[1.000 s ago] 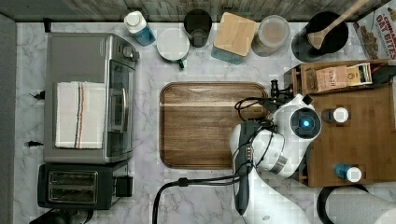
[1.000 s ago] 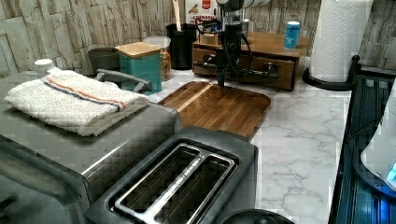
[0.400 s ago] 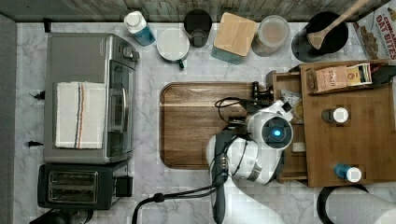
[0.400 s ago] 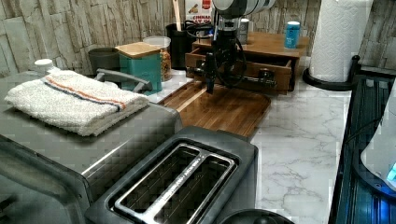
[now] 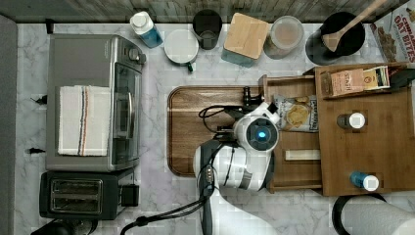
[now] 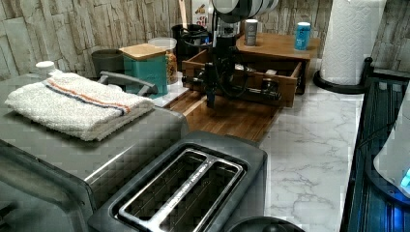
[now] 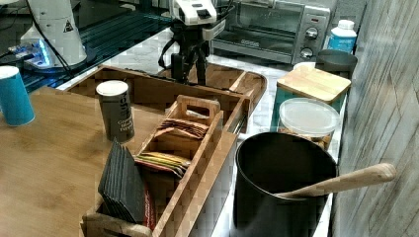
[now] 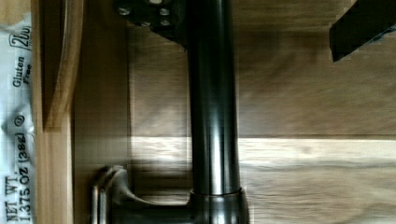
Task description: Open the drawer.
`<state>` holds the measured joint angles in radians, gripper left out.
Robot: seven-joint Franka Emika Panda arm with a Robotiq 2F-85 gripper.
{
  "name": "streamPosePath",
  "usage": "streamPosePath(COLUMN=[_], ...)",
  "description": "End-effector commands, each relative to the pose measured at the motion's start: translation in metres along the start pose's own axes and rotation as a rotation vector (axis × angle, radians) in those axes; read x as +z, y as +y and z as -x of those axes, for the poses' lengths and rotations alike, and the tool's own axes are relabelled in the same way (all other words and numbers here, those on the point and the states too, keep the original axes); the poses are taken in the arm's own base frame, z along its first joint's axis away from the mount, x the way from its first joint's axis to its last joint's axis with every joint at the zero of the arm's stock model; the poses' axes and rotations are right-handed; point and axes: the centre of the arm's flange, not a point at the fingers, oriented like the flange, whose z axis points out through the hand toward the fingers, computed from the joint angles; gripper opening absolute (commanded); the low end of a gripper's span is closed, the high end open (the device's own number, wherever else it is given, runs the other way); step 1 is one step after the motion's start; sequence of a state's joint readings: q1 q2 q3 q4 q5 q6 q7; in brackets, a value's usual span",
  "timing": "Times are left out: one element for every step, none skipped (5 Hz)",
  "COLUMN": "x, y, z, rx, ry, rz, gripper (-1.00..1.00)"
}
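Drawer (image 5: 293, 147) drawn well out of organiser (image 5: 364, 129) at worktop's right end in the top view, front overhanging dark tray (image 5: 195, 127); snack bag (image 5: 293, 113) exposed inside. Task judged largely done. Gripper (image 6: 211, 79) at bar handle (image 8: 212, 112); fingers astride it, probably loosened, grip uncertain. Left: release, withdraw.

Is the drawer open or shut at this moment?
Open. In the top view the drawer juts out from under the organiser top, exposing a snack bag inside, and its front overhangs the wooden tray.
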<state>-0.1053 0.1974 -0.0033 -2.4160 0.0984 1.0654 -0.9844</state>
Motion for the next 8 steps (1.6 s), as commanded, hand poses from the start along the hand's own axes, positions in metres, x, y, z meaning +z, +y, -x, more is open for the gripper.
streamPosePath(x=[0.0100,0.0033,0.0033,0.0033,0.0032,0.0034,0.0033,0.0033], y=[-0.1705,-0.1790,-0.1791,-0.1790,-0.1791,-0.1790,-0.1791,-0.1791], z=[0.0268,0.0293,0.0292,0.0293,0.0292,0.0294,0.0293,0.0293], rx=[-0.140,-0.199,-0.200,-0.199,-0.199,-0.199,-0.200,-0.200], ry=[-0.043,-0.014,-0.014,-0.015,-0.014,-0.015,-0.015,-0.015], rz=[-0.012,0.003,0.003,0.003,0.003,0.003,0.003,0.003], gripper=[1.00,1.00,1.00,1.00,1.00,1.00,1.00,1.00])
